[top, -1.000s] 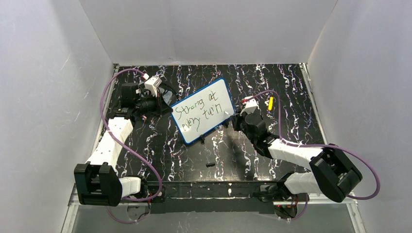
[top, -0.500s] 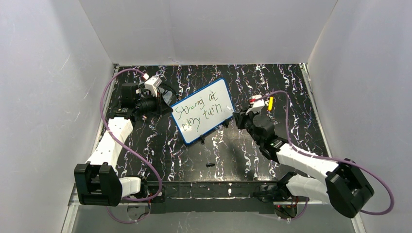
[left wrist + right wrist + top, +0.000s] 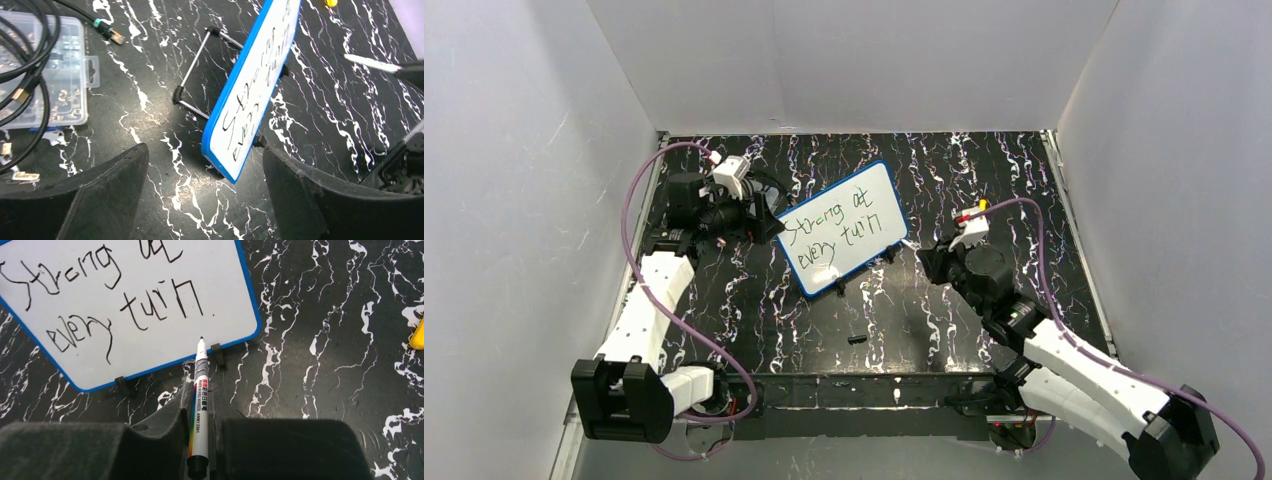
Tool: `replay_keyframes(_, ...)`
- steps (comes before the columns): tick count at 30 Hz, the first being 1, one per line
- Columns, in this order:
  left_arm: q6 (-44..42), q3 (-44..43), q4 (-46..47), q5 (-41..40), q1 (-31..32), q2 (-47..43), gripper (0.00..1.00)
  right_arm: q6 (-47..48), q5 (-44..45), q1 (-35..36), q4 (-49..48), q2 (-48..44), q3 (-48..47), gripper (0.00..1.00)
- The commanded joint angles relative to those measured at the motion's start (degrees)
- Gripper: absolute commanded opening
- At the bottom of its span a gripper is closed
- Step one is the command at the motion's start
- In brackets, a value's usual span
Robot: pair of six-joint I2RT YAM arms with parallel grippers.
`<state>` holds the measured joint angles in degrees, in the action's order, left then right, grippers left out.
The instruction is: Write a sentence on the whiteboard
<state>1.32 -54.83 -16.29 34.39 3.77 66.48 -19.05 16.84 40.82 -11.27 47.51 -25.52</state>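
We see the whiteboard [image 3: 849,215] propped at a slant on a thin wire stand [image 3: 194,56] near the middle of the black, white-veined table [image 3: 1024,170], turned so that one lower corner points toward the arms. The sentence [image 3: 107,305] runs across it in dark script on two lines; from the right wrist we read "Strong at" above "every turn", the top line partly cut by the frame. The left gripper [image 3: 205,150] sits just beside the board's left edge with its fingers spread wide, and in its own view the board's near corner lies between them with dark table showing on either side. The right gripper [image 3: 200,415] is pressed onto a marker [image 3: 201,372], a white barrel with a rainbow stripe and small print, dark tip pointing at the board's lower rim below the last word. From the right wrist the tip overlaps the white surface, yet the left wrist view shows a strip of table between tip and board, so we take them as apart. A small yellow object [image 3: 417,335] lies on the table to the right of the board, a small dark piece [image 3: 856,339] lies nearer the arm bases, and behind the stand we find a clear plastic box [image 3: 55,60] of small parts with black cables [image 3: 25,45] over it
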Motion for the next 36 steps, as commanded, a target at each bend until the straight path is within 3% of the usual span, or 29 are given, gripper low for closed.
replay_keyframes(1, 1.19, 0.81, 0.42, -7.64, 0.18, -3.95, 0.84, -3.13, -3.10, -0.30, 10.89, -6.47, -3.32, 0.01)
replay_keyframes(3, 1.46, 1.35, 0.85, -10.97, 0.18, -5.78, 0.86, -3.76, -4.71, -0.30, 14.48, -8.56, -3.75, 0.01)
replay_keyframes(5, 0.27, 1.23, 0.90, -11.45, 0.77, -8.58, 0.98, -4.06, -6.48, -0.30, 17.34, -9.52, -4.57, 0.01)
replay_keyframes(9, -4.94, 4.29, 2.41, -13.74, 6.15, -17.91, 0.98, -4.53, -12.43, -0.26, 23.14, -9.84, -6.71, 0.01)
replay_keyframes(14, -5.76, 1.31, -5.70, -19.89, 19.08, -22.13, 0.98, -4.70, -19.07, -0.28, 29.07, -10.72, -8.57, 0.01)
replay_keyframes(19, 3.16, 3.01, -8.21, -28.64, 32.58, -22.94, 0.98, -5.39, -19.54, -0.24, 33.16, -12.47, -7.75, 0.01)
replay_keyframes(24, 10.88, 6.06, -7.04, -37.21, 45.51, -18.06, 0.98, -6.63, -17.43, -0.22, 36.06, -14.72, -8.30, 0.01)
replay_keyframes(27, 14.68, 8.57, -3.25, -35.73, 47.80, -15.26, 0.98, -8.33, -14.54, -0.25, 36.55, -16.11, -8.24, 0.01)
replay_keyframes(30, 15.48, 11.03, 0.85, -29.05, 49.28, -13.08, 0.98, -10.21, -12.15, -0.29, 38.43, -16.48, -8.87, 0.01)
replay_keyframes(32, 13.19, 14.69, 6.07, -23.14, 51.37, -12.74, 0.98, -10.81, -11.26, -0.28, 39.94, -16.40, -9.55, 0.01)
replay_keyframes(36, 9.36, 18.46, 9.76, -20.39, 54.72, -9.28, 0.97, -11.43, -11.80, -0.30, 40.51, -16.73, -9.64, 0.01)
